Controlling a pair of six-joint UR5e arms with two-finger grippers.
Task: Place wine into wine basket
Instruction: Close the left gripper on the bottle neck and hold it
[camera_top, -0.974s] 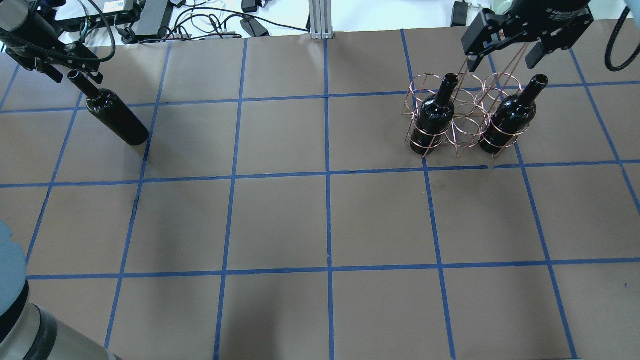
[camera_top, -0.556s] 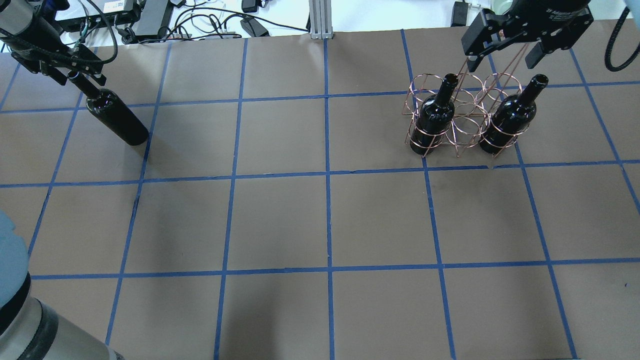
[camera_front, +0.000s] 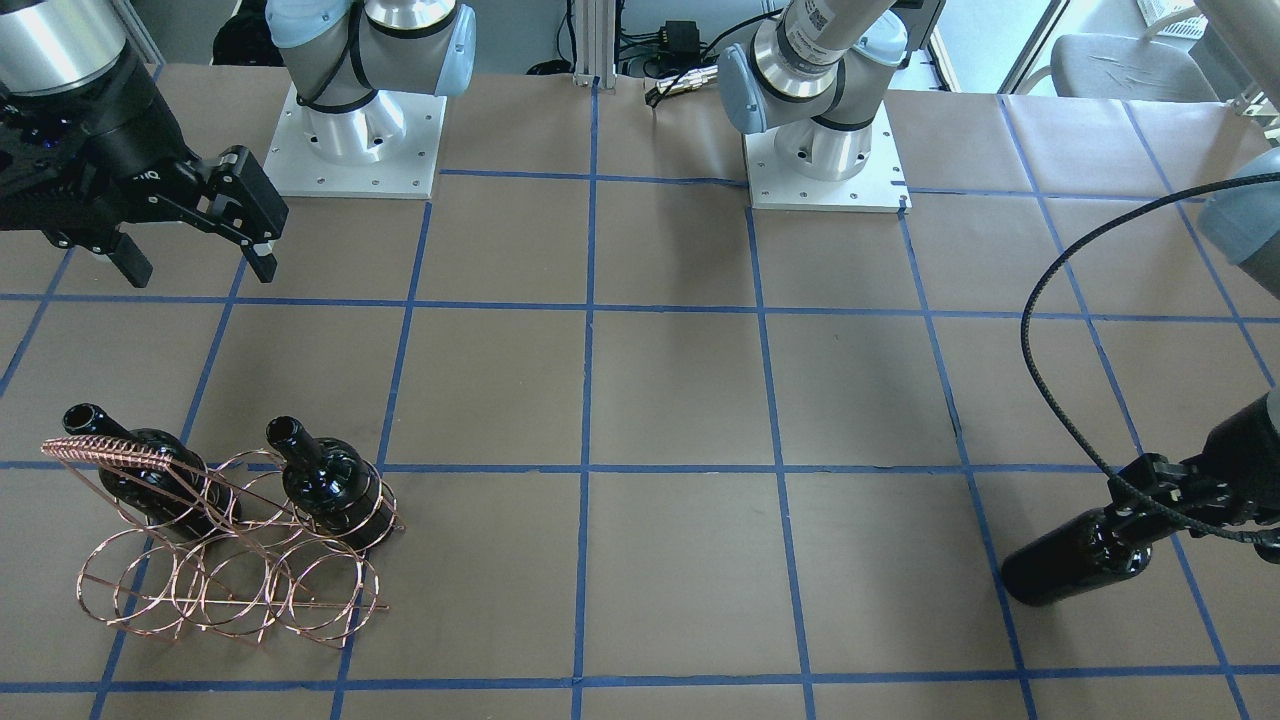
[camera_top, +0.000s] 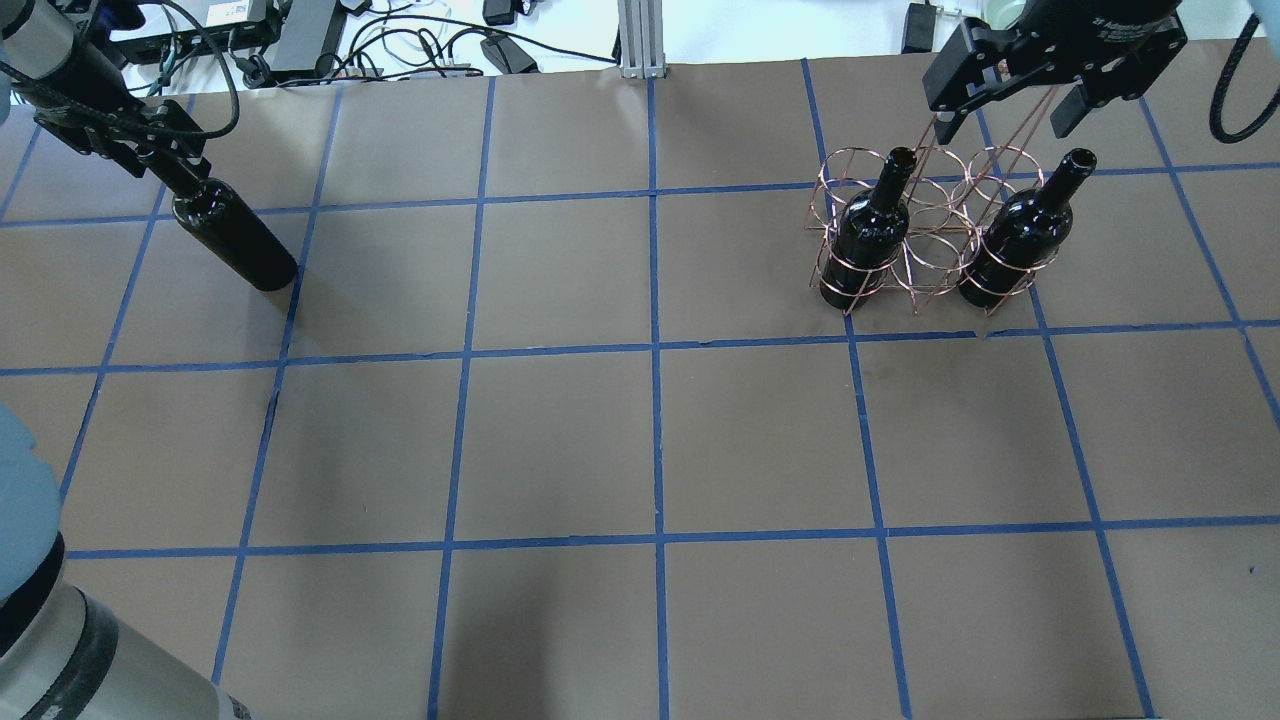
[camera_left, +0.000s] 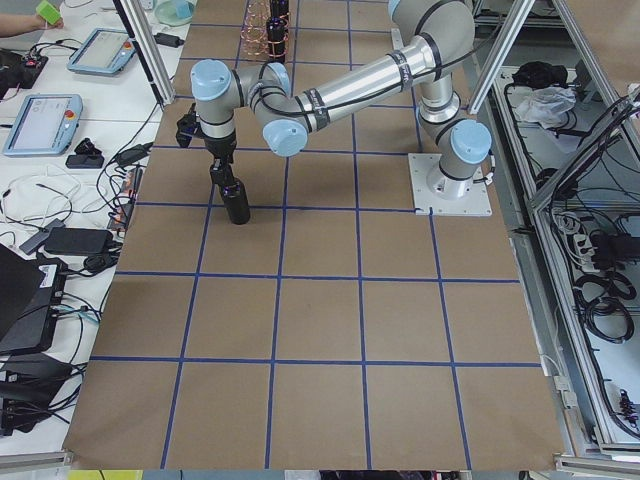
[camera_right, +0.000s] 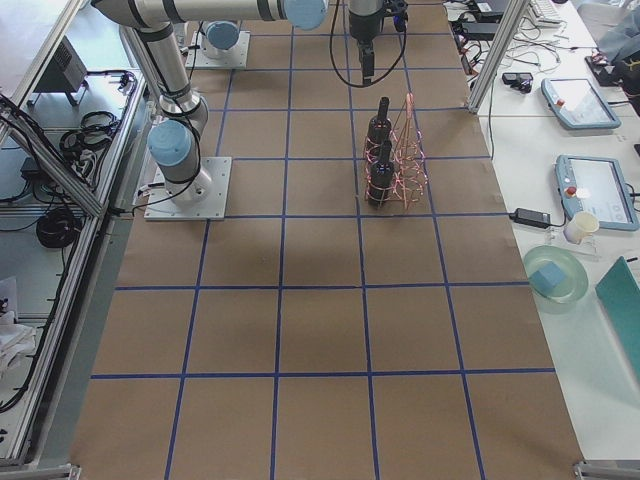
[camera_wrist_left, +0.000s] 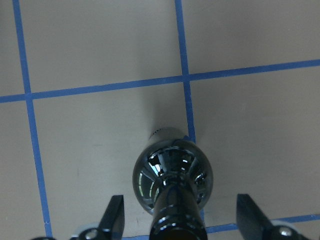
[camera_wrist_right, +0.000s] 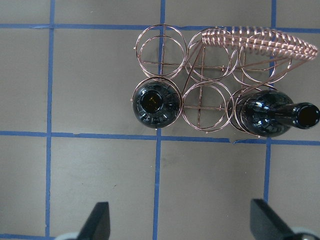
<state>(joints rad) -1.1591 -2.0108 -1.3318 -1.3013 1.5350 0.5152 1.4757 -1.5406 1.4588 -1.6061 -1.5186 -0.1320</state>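
A glossy black wine bottle stands upright at the table's far left, also in the front view and the left wrist view. My left gripper is open, its fingers on either side of the bottle's neck and apart from it. The copper wire wine basket stands at the far right and holds two alike bottles, one in its left end loop and one in its right end loop, with the middle loop between them empty. My right gripper hangs open above the basket's far side.
Cables and black boxes lie beyond the table's far edge, with an aluminium post at its middle. The two arm bases are bolted at the robot's side. Blue tape lines grid the brown table.
My left gripper has lowered a little over the bottle's neck and closed slightly. The bottle, the basket and the right arm have not moved.
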